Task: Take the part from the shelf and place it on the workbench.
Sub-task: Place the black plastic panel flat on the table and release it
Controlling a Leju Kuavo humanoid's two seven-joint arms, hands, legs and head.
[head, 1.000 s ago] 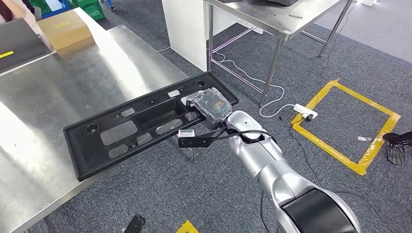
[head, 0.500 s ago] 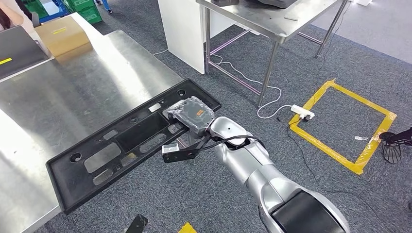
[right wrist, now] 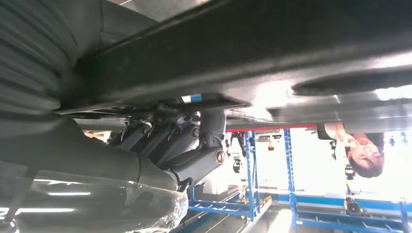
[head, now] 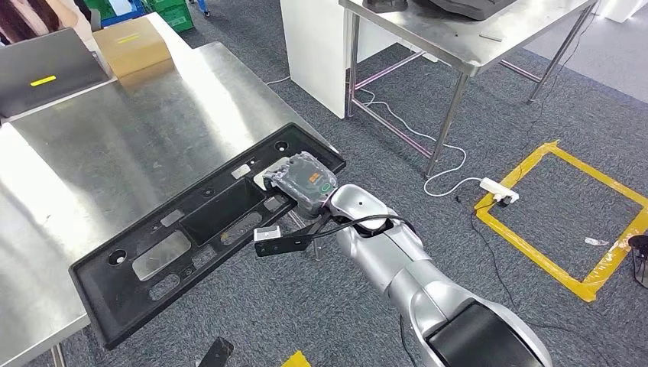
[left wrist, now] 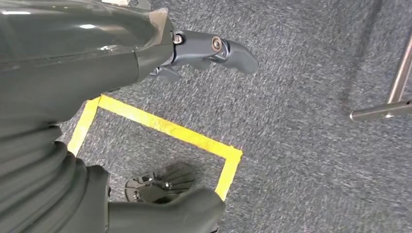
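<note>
The part [head: 206, 222], a long black moulded panel with several cut-outs and a recessed pocket, lay tilted across the near edge of the steel bench [head: 115, 145]. Its far portion rested on the bench surface; its near end, toward 7 o'clock, overhung the edge above the grey carpet [head: 321, 306]. The right hand [head: 306, 182] gripped the part at its 3 o'clock end, the hand's plastic-wrapped back lying on top of the panel. In the right wrist view, the fingers [right wrist: 194, 145] were curled down over the top of the part [right wrist: 272, 43], so the panel was clamped from above and below. The silver right arm [head: 397, 267] reached in from 5 o'clock.

The left hand [left wrist: 194, 53] hung over the carpet with its fingers [left wrist: 233, 51] apart and nothing held.

At 11 o'clock on the bench stood a cardboard box [head: 134, 46]. A second steel bench [head: 474, 30] stood at 1 o'clock, and a yellow tape square [head: 565, 222] marked the floor at 3 o'clock, with a white power strip [head: 497, 189] at its corner.
</note>
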